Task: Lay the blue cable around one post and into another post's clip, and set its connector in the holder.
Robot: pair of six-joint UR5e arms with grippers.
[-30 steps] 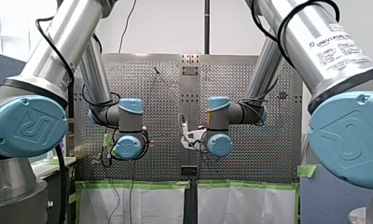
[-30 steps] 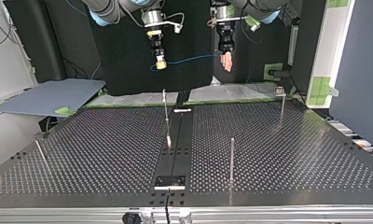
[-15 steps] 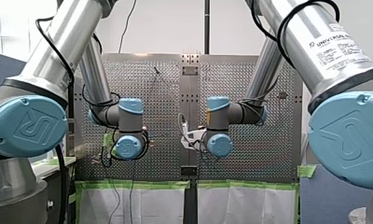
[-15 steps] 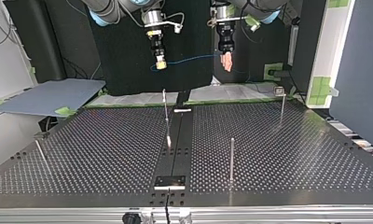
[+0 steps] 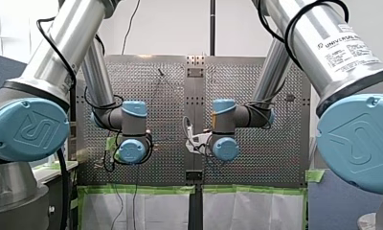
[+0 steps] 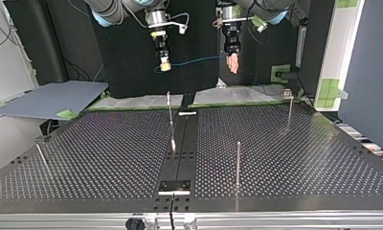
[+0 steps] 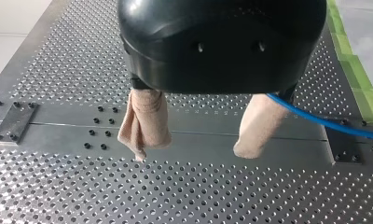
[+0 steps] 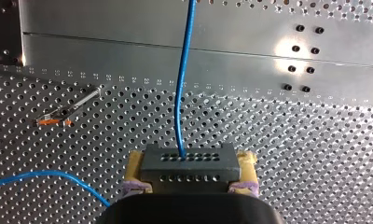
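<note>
Table [image 6: 285, 153] was bare of cable: nothing was round any post [image 6: 238, 163] yet, no clip used. I couldn't tell which fitting was the holder.

The cable [image 6: 194, 61] hung in the air past the table's far edge in the top view, strung between both grippers. It was thin and blue, and I judged it light and limp with some spring, so it should bend round a post easily but may pop back out unless kept taut. It's best steered by a second hold a little back from the connector.

Right gripper [image 6: 165, 66] was clamped on the connector [image 8: 188, 162], yellow pads on its two sides. The connector was a small, dark, rigid block, so that was the right place to grip; the cable left its face straight ahead.

Left gripper [image 7: 196, 140] had its beige fingers [image 7: 145, 123] apart. The cable ran past the outside of one finger, not pinched.

Writing: "UNIVERSAL ROBOTS" on my right arm [image 5: 345, 45], with the smaller print under it unreadable. There was a UR logo on the blue joint cap [image 5: 29, 129] and nothing legible on cable or connector.
</note>
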